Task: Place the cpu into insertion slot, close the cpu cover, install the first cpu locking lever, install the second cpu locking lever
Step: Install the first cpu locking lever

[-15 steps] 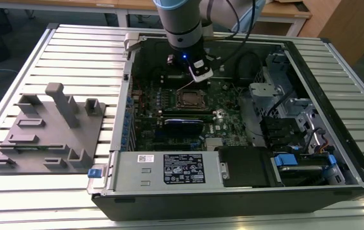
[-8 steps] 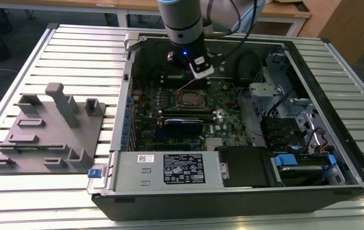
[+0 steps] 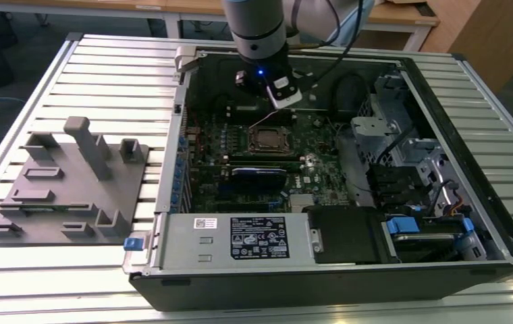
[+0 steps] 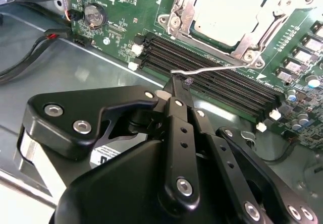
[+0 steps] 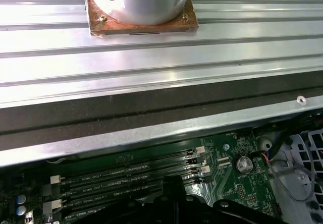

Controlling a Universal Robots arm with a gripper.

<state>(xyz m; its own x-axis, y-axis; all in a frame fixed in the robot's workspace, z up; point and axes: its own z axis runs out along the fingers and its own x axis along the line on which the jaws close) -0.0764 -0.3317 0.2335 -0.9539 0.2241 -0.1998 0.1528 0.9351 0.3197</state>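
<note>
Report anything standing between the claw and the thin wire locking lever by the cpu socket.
Nothing visible does. In the second wrist view the claw sits at the near end of the locking lever, which runs over the memory slots beside the cpu cover.

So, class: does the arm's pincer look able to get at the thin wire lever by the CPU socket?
Probably yes. The pincer seems closed beside the free end of the locking lever, above the memory slots, with nothing between them.
</note>
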